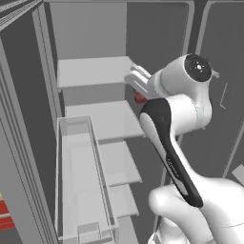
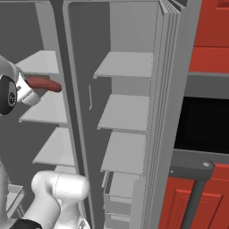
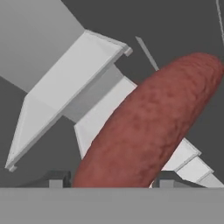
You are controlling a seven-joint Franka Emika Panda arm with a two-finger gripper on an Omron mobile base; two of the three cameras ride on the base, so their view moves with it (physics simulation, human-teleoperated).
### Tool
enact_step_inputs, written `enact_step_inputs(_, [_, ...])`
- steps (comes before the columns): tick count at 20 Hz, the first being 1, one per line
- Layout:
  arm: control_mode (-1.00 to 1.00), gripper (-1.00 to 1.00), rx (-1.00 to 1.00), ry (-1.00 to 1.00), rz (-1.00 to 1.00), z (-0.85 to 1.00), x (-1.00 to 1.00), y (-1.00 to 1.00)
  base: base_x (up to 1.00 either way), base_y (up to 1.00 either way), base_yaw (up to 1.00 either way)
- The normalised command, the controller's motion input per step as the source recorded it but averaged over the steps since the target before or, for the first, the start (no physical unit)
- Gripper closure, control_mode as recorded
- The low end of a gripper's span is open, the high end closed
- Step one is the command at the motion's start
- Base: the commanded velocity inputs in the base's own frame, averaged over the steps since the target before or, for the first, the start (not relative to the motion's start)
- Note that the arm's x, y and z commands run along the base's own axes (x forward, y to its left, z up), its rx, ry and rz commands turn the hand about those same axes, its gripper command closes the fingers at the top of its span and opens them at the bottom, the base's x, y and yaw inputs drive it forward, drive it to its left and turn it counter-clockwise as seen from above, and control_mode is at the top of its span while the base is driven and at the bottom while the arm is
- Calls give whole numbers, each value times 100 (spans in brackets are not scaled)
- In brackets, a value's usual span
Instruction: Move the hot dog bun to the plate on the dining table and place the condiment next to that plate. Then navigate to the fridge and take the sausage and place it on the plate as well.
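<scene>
Sausage: the sausage (image 3: 151,124) sat between the two finger tips at the base of the hand view, one end projecting well past them; in the right base view it stood clear of the shelves (image 2: 42,114), off any surface.
Gripper: the gripper (image 3: 107,179) had its jaws pinching the sausage near one end.
Risk, grip: judged insecure. The hold was off-centre on a rounded body, so a quick swing could let it pivot or slide out.
Risk, clearance: the free end lay near the shelf edges and the centre post; a careless withdrawal could knock it loose.
Surface: grey shelves, bare where visible, with a door bin (image 1: 78,181) below at left.
Room: fridge (image 2: 156,112) open on both sides; red cabinets (image 2: 197,197) and a black appliance front to the right.
</scene>
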Motion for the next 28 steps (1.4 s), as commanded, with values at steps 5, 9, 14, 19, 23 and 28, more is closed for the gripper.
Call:
enact_step_inputs(5, [-100, 100, 2, 0, 0, 6, -67, -35, 0, 0, 0])
enact_step_inputs(9, [-100, 100, 0, 0, 0, 0, -61, -30, 0, 0, 0])
enact_step_inputs(14, [-100, 100, 0, 0, 0, 0, -55, -31, 0, 0, 0])
enact_step_inputs(19, [-100, 100, 0, 1, 0, -1, -21, -12, 0, 0, 0])
enact_step_inputs(23, [-100, 100, 0, 0, 0, 0, -10, 0, 0, 0, 0])
enact_step_inputs(28, [-100, 100, 0, -3, -12, -6, -54, 0, 0, 0, 0])
